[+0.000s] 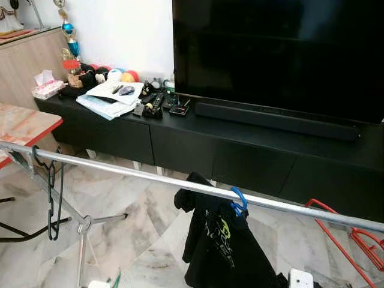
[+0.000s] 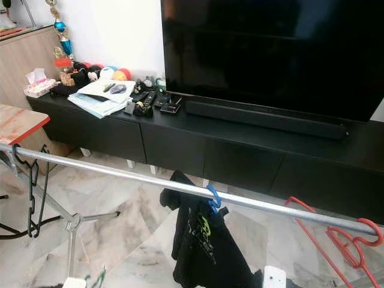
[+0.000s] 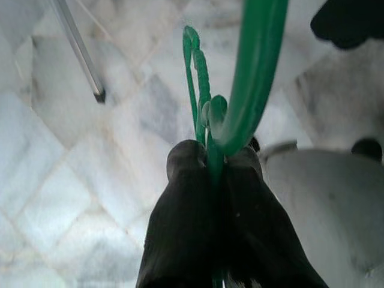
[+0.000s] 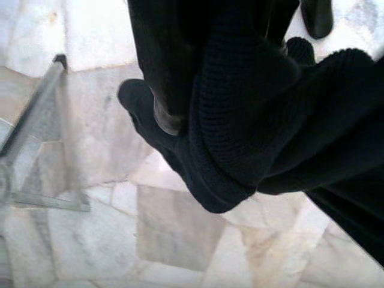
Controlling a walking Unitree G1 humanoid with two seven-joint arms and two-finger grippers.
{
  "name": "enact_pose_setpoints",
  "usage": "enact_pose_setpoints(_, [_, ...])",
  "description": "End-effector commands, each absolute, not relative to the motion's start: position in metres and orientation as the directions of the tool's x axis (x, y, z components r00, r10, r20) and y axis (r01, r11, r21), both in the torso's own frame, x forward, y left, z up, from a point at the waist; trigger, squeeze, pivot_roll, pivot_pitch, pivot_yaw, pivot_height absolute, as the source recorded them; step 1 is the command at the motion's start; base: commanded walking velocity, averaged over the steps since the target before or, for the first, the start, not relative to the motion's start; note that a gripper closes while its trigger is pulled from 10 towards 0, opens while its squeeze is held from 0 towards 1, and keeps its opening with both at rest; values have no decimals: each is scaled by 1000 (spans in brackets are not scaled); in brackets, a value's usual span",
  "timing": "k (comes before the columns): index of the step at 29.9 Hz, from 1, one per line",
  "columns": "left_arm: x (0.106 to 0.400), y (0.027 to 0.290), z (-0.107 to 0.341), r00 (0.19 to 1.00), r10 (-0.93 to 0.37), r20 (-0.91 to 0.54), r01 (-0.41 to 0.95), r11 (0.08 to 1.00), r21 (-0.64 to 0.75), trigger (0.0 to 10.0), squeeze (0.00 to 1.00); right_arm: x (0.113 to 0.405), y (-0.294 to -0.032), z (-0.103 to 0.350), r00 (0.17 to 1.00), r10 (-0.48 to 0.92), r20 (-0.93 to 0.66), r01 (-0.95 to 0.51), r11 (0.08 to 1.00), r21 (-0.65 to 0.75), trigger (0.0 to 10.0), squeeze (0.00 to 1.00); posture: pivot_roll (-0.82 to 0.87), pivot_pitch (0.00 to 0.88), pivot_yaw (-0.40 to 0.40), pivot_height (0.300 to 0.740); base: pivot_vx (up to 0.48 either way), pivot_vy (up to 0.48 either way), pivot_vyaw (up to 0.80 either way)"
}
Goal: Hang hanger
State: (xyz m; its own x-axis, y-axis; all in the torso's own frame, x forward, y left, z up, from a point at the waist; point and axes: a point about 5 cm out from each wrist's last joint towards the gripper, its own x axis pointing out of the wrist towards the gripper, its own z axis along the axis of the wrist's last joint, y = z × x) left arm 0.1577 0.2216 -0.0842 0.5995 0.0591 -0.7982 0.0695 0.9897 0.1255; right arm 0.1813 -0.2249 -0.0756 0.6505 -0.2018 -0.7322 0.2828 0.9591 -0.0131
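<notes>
Left gripper (image 3: 210,165) pinches a thin green plastic hanger (image 3: 240,102), right gripper's (image 4: 180,114) fingers clamp ribbed black knit (image 4: 252,120) over marble floor (image 4: 90,240).

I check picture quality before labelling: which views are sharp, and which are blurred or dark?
Eye views: sharp and evenly lit, the rail crisp, the TV very dark. Left wrist view: green hanger soft, floor bright. Right wrist view: black cloth dark and blurred.
</notes>
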Motion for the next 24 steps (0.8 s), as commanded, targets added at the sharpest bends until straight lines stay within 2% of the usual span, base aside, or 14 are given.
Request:
enact_pose_setpoints(1, [157, 223, -85, 589, 71, -805, 78, 986, 144, 10000, 0, 185, -230, -71, 672, -226, -705, 314, 949, -6, 10000, 0, 105, 0, 4, 740, 0, 0, 0])
enact_pose_setpoints(14, [154, 220, -89, 567, 86, -819, 47, 990, 136, 10000, 0, 173, -233, -78, 631, -237, -739, 347, 938, -5, 10000, 0, 112, 0, 4, 740, 0, 0, 0])
enact_pose_setpoints(17, [154, 220, -89, 563, 88, -822, 44, 990, 136, 10000, 0, 171, -234, -78, 624, -239, -744, 360, 933, 1, 10000, 0, 111, 0, 6, 740, 0, 334, 0])
enact_pose_setpoints(22, [151, 223, -90, 554, 95, -827, 44, 989, 143, 10000, 0, 167, -233, -81, 606, -231, -761, 358, 934, 2, 10000, 0, 111, 0, 9, 740, 0, 423, -731])
enact_pose_setpoints(24, [150, 225, -90, 548, 99, -830, 51, 987, 151, 10000, 0, 167, -233, -81, 605, -229, -763, 355, 935, 1, 10000, 0, 112, 0, 11, 740, 0, 0, -794])
